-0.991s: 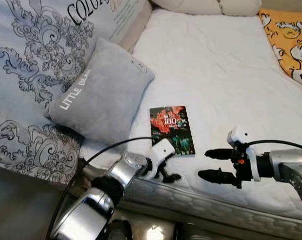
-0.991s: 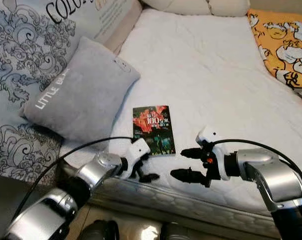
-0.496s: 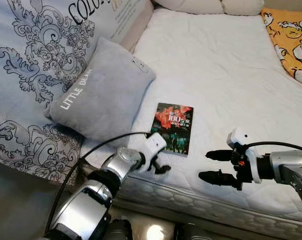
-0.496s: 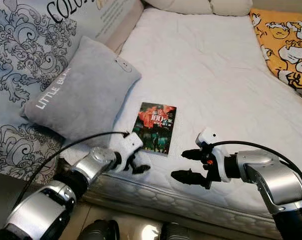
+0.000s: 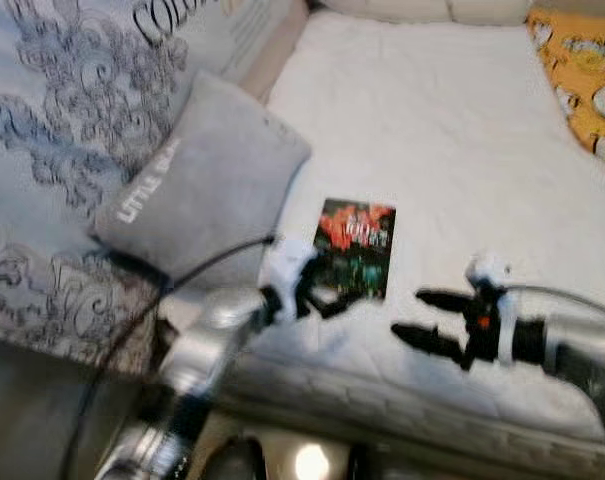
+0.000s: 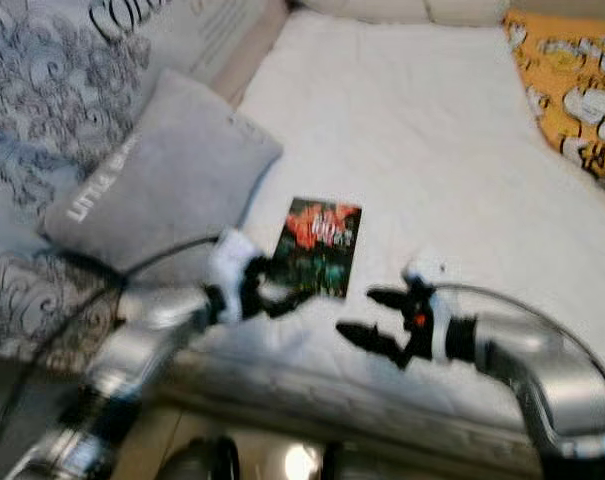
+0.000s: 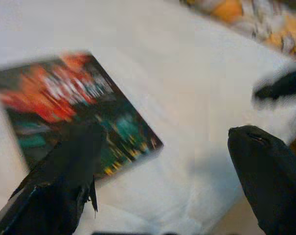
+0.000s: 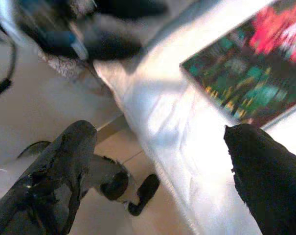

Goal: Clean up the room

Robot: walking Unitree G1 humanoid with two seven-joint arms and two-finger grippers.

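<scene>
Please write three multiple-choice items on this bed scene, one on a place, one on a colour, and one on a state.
1. Where does the book lie?
A. on the white mattress, beside the cushion
B. on the floor
C. on top of the cushion

2. What colour is the cushion with white lettering?
A. yellow
B. grey
C. red

3. How do the fingers of the right gripper stand?
A. shut on the book
B. shut on nothing
C. open, holding nothing

Answers:
1. A: the book lies flat on the white mattress, just right of the cushion.
2. B: its cover is plain grey.
3. C: white mattress shows between its two fingers, and the book is apart from them, nearer the left gripper.
</scene>
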